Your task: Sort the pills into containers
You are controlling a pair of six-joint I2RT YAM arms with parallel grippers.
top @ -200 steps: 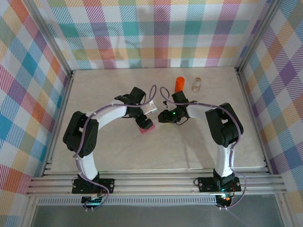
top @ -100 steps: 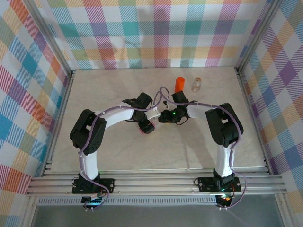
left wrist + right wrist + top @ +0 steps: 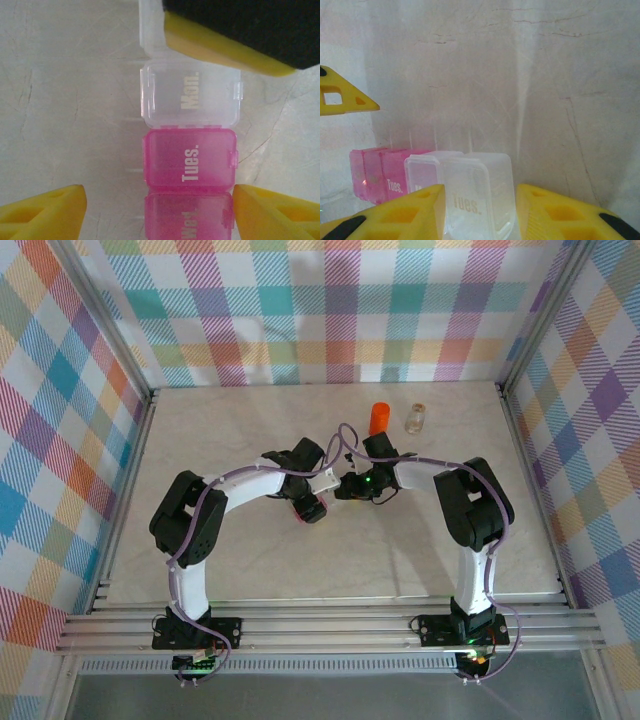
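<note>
Three pastel plaid walls (image 3: pixel 330 310) close in a pale, marble-veined table (image 3: pixel 250 560), with metal rails (image 3: pixel 330 625) along the bottom edge of the top view. An orange bottle (image 3: pixel 380 417) and a clear vial (image 3: pixel 416 418) stand near each other at upper centre. The box (image 3: pixel 190 160) lies flat mid-table, its clear "Mon." cell above the pink "Tues." cell in the left wrist view. The left gripper (image 3: pixel 160 212) stands wide, with a tip on either side of the box and neither touching it. The right gripper (image 3: pixel 480 210) is narrow, pinching the box's clear end.
</note>
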